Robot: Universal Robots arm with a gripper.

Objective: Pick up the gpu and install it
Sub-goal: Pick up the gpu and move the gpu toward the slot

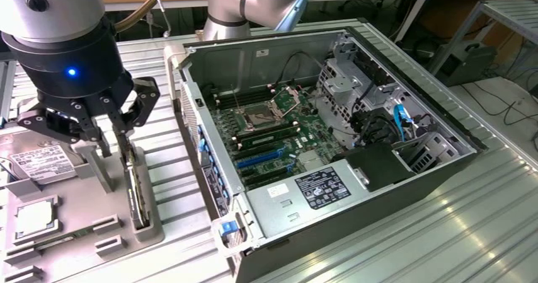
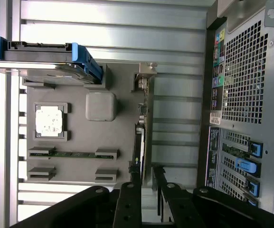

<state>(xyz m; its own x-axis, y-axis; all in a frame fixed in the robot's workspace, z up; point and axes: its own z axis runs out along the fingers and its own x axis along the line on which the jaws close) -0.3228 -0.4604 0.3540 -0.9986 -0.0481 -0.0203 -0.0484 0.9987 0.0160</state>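
Exterior view: the tool (image 1: 118, 147) hangs low over the gpu (image 1: 138, 195), which stands on edge in a grey holder tray (image 1: 84, 201) on the worktop, beside the open computer case (image 1: 252, 59).

Wrist view: the tool (image 2: 145, 178) is narrowly parted, with a finger on either side of the gpu (image 2: 140, 133).

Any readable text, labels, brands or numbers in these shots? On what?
Nothing here can be read.
The black label on the silver box in the computer case: print too small.
The white sticker beside it: too small.
The white label on the hard drive: too small.
The sticker on the case's back: too small.
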